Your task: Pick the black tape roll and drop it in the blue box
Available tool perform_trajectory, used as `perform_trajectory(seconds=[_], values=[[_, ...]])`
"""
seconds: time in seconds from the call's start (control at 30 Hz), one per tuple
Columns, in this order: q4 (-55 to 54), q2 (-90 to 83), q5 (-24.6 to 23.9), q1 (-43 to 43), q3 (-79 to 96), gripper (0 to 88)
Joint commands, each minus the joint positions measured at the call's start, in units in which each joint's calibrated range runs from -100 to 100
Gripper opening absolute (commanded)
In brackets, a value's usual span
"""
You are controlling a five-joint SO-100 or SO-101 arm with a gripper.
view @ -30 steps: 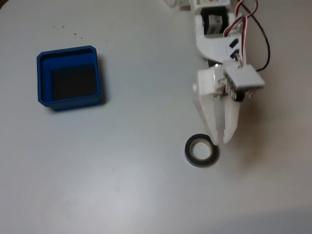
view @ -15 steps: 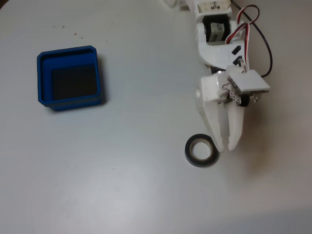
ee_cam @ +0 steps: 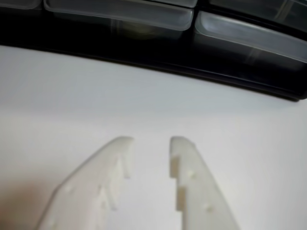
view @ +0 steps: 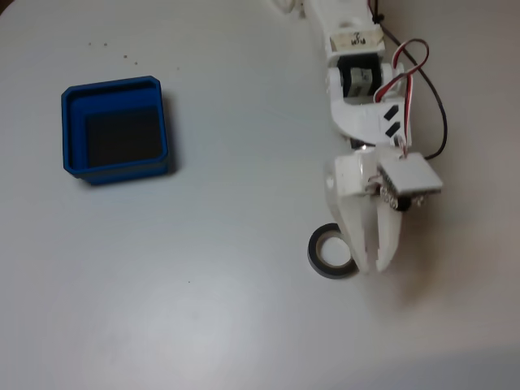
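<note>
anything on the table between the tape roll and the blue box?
Nothing. In the fixed view the stretch of table from the black tape roll to the blue box is bare; the gripper sits on the roll's far side.

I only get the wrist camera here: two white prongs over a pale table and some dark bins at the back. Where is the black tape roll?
Observer: In the fixed view the black tape roll lies flat on the table, and the gripper tips overlap its right edge.
Operator: Are the prongs around it?
Observer: I cannot tell; from above the fingers cover part of the ring.
Operator: And the blue box?
Observer: The blue box sits far to the left of the roll in the fixed view, with nothing in it.
</note>
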Motion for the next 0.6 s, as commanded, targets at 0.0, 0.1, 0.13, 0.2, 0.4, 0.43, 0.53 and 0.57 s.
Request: perform_trajectory(seconds=[0.0, 0.1, 0.13, 0.2, 0.4, 0.43, 0.53, 0.57], values=[[-1.2, -0.5, 0.3, 0.5, -4.4, 0.8], [-1.1, -0.5, 0.4, 0.5, -4.4, 0.8], [-1.1, -0.5, 0.4, 0.5, -4.4, 0.8], [-0.6, -0.5, 0.5, 0.4, -4.4, 0.8], [-0.2, -0.5, 0.7, 0.4, -4.3, 0.8], [-0.2, -0.5, 0.7, 0.4, -4.3, 0.8], [-0.2, -0.5, 0.7, 0.4, -4.3, 0.8], [-0.1, -0.5, 0.7, 0.4, -4.1, 0.8]])
